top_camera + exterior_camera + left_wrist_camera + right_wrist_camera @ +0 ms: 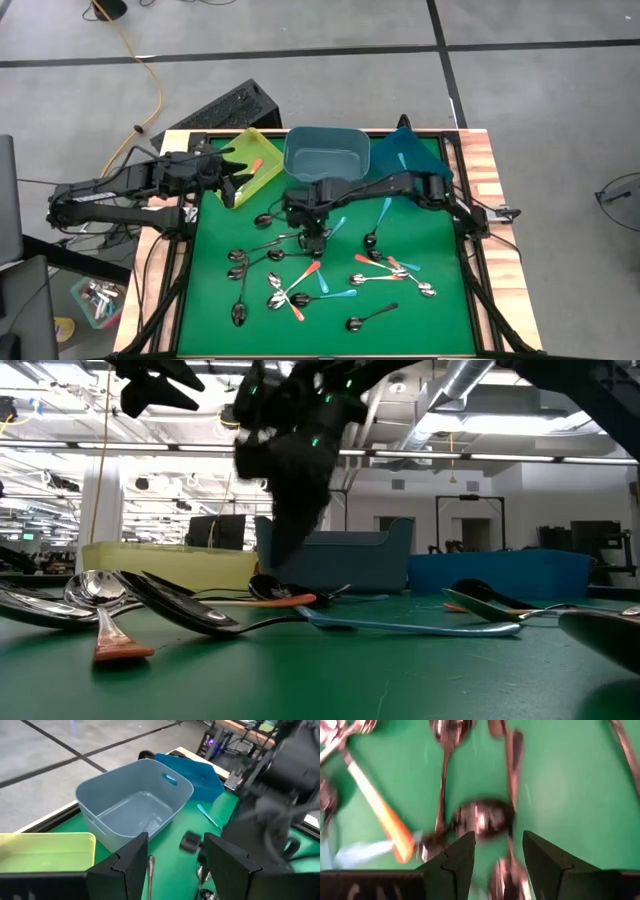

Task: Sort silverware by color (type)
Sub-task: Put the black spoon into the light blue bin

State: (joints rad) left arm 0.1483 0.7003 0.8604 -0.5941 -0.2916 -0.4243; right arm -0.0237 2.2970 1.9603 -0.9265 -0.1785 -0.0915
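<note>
Three bins sit along the 12 o'clock edge of the green mat (440, 240): a yellow bin (252, 160) toward 11, a grey-blue bin (322, 152) at 12 and a deep-blue bin (410, 152) toward 1. One orange spoon (256, 166) lies inside the yellow bin. One teal spoon (385, 212) lies inside the deep-blue bin and another on the mat just below it.

Most of the spoons (300, 285) are scattered loose over the mat's middle and its 6 o'clock half. Dark metal ones (240, 272) cluster toward 8 o'clock, orange ones (298, 280) and teal ones (338, 295) cross each other near the centre, and a mixed group (395, 275) lies toward 4 o'clock. One dark spoon (368, 318) rests apart near 5 o'clock.

The right gripper (313, 238) hangs over the mat's centre, low above the pile, its arm reaching in from 2 o'clock. Its wrist view shows the fingers (460, 857) spread apart with nothing between them, pointing down at a shiny bowl (482, 817) and several dark handles; an orange handle (382, 815) lies off to one side. The low view shows this gripper as a dark mass (295, 470) coming down among the spoons.

The left gripper (235, 178) hovers at 10 o'clock over the yellow bin's near edge. Its fingers (131, 865) stand spread, empty, facing the grey-blue bin (135, 802)
</note>
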